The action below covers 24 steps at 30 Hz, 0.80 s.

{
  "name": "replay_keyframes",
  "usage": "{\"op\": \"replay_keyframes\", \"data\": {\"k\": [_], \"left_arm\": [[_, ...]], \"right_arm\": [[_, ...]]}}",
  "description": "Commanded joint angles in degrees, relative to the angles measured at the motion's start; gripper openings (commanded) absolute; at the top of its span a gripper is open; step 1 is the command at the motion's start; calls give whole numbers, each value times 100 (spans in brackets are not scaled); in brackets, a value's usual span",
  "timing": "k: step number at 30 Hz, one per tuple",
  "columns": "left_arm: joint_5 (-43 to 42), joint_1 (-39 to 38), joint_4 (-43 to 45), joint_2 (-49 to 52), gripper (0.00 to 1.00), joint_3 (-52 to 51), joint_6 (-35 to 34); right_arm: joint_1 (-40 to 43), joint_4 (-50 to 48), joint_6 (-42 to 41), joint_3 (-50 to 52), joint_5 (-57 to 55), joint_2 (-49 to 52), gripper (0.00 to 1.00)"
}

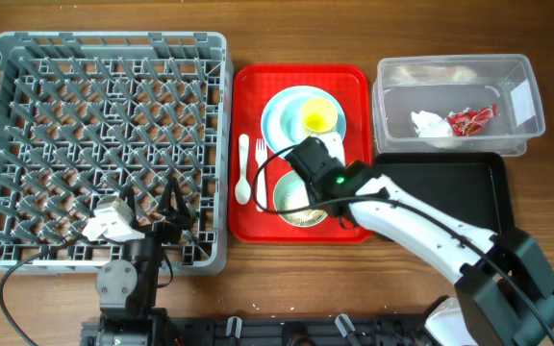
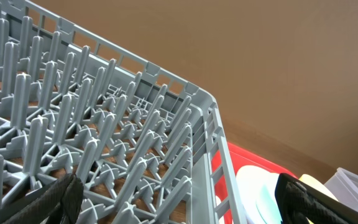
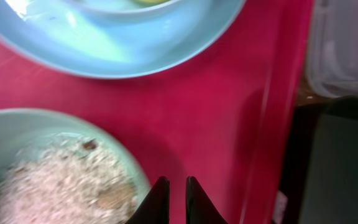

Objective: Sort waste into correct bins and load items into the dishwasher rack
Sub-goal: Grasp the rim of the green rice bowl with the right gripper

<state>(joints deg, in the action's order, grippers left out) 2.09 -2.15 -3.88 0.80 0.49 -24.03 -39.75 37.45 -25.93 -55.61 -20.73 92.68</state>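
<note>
Brown wooden surface (image 1: pixel 546 38) carries everything, and the right pincer (image 3: pixel 173 198) hangs low over the red plastic serving tray (image 3: pixel 229 124). Its tips are drawn almost together with only a slit of red between them, clamped on nothing. Just to its left lies the pale blue-green round bowl (image 3: pixel 17 124), its near rim right beside the tips, holding loose white rice with brownish scraps (image 3: pixel 61 180). Ahead of the pincer sits the pale blue round plate (image 3: pixel 123 43); off to its right is the shallow black rectangular tray (image 3: pixel 347 162).

The bowl looks rigid, smooth and probably slippery, light in itself but weighted by its filling. The rice is loose and would likely spill at any tilt. The near rim seems the best hold, one finger inside and one outside, with the bowl kept level until it is over a bin.

The left pincer (image 2: pixel 182 199) hovers with fingers wide apart, and the large grey pegged plastic rack (image 2: pixel 104 124) stretches ahead of it.
</note>
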Motion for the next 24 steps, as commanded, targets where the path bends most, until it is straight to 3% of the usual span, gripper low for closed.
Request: {"op": "replay_keyframes", "data": {"k": [1,5,9,10,13,15,24], "left_arm": [[13,-24,-7,-42,100,-15,111],[13,-24,-7,-42,100,-15,111],[13,-26,-7,-42,100,-15,111],[13,-24,-7,-42,100,-15,111],[13,-24,-7,-42,100,-17,111],[15,-24,-7,-42,100,-15,114],[13,-26,-7,-42,100,-17,114]], "right_arm": [[350,2,-122,-20,-164,37,11],[372,160,-94,-282,520,-461,15],[275,101,708,-280,3432,-951,28],[160,116,896,-262,3593,-927,31],[-433,-74,946,-81,3193,-782,43],[-833,-269,949,42,2354,-562,47],[-1025,-935,940,68,2072,323,35]]}}
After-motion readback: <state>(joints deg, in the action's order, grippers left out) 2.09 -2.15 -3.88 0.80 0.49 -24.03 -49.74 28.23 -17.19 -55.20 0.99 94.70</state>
